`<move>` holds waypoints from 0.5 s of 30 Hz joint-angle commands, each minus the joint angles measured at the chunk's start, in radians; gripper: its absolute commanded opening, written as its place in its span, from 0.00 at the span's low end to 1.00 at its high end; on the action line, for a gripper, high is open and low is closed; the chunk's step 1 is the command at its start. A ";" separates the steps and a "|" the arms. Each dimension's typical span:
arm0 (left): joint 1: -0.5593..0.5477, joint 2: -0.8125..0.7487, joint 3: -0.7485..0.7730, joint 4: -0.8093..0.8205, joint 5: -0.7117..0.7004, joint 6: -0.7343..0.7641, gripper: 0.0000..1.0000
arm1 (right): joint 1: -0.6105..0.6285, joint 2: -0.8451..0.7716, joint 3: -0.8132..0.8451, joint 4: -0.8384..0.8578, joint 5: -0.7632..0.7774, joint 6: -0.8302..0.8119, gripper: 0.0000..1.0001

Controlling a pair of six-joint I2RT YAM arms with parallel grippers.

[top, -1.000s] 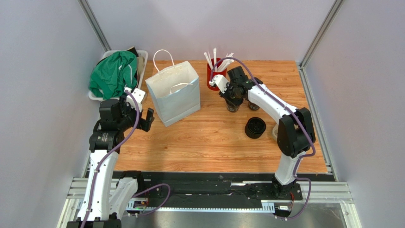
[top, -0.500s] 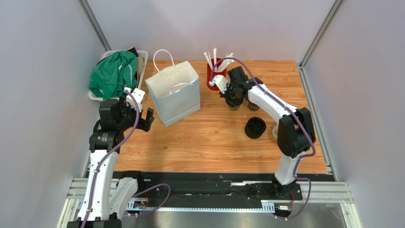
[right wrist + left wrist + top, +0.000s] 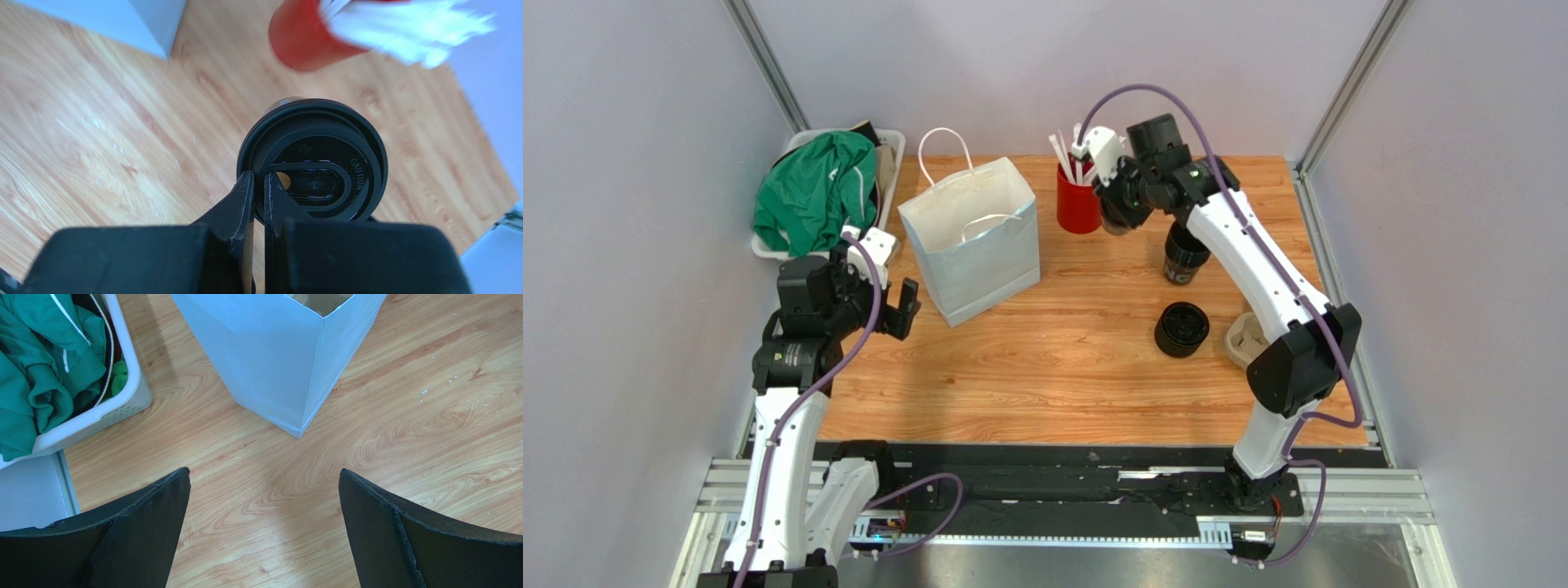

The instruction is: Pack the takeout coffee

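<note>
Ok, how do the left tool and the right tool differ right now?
The left tool is open and empty; the right tool is shut on the lid rim of a black coffee cup. The left tool hangs beside the paper bag; the right is near the red cup. Both have black fingers.

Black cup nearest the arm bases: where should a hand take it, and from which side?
Probably the lid rim, from straight above: the cup stands upright, lid up, nothing touching it. The right hand holds its twin that way.
</note>
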 commanded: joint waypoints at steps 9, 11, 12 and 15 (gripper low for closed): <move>0.008 0.010 0.185 -0.084 -0.028 0.100 0.99 | 0.014 0.038 0.572 -0.085 -0.098 0.270 0.00; 0.008 0.048 0.229 -0.098 -0.063 0.152 0.99 | 0.032 0.031 0.563 -0.023 -0.128 0.321 0.00; 0.008 0.064 0.269 -0.101 -0.089 0.166 0.99 | 0.040 0.028 0.549 -0.004 -0.154 0.338 0.00; 0.008 0.131 0.344 -0.096 -0.121 0.184 0.99 | 0.080 0.037 0.540 0.043 -0.206 0.382 0.00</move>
